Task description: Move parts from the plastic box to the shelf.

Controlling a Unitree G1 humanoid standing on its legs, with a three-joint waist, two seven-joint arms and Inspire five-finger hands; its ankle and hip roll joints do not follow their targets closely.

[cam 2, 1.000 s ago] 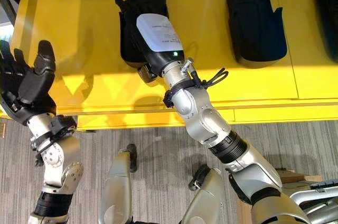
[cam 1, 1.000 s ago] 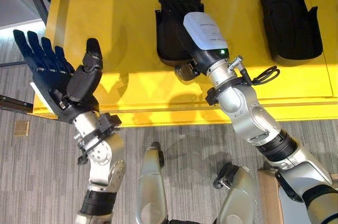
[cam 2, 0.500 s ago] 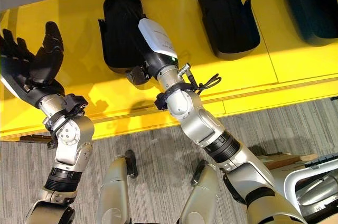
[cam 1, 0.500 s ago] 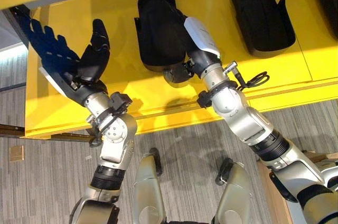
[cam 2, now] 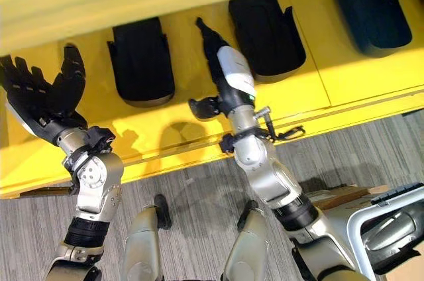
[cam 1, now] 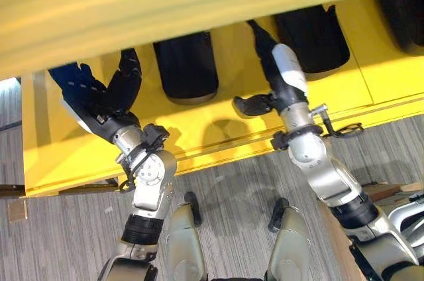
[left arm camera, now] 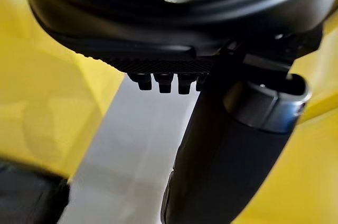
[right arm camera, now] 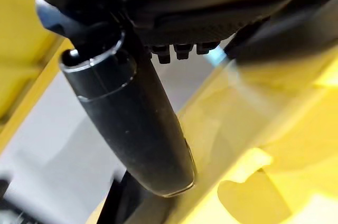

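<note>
Three black moulded parts lie in a row on the yellow shelf [cam 1: 218, 128]: a left part [cam 1: 186, 69], a middle part [cam 1: 311, 37] and a right part [cam 2: 371, 6]. My right hand [cam 1: 265, 46] reaches onto the shelf into the gap between the left and middle parts, fingers straight and holding nothing, its thumb [right arm camera: 137, 123] stuck out sideways. My left hand [cam 1: 93, 99] is raised over the shelf's left end, open with fingers spread, apart from the left part and empty. Its thumb [left arm camera: 227, 171] stands straight.
A yellow upper shelf board [cam 1: 165, 2] runs across the top and hides the back of the lower shelf and the parts' far ends. Grey striped carpet [cam 1: 66, 234] lies in front. A pale box rim [cam 2: 371, 209] and a wooden board [cam 2: 338, 198] sit at lower right.
The camera has tipped, bringing the upper board into view. My right hand has come off the left black part and moved right into the gap beside it. The left hand stays raised and open.
</note>
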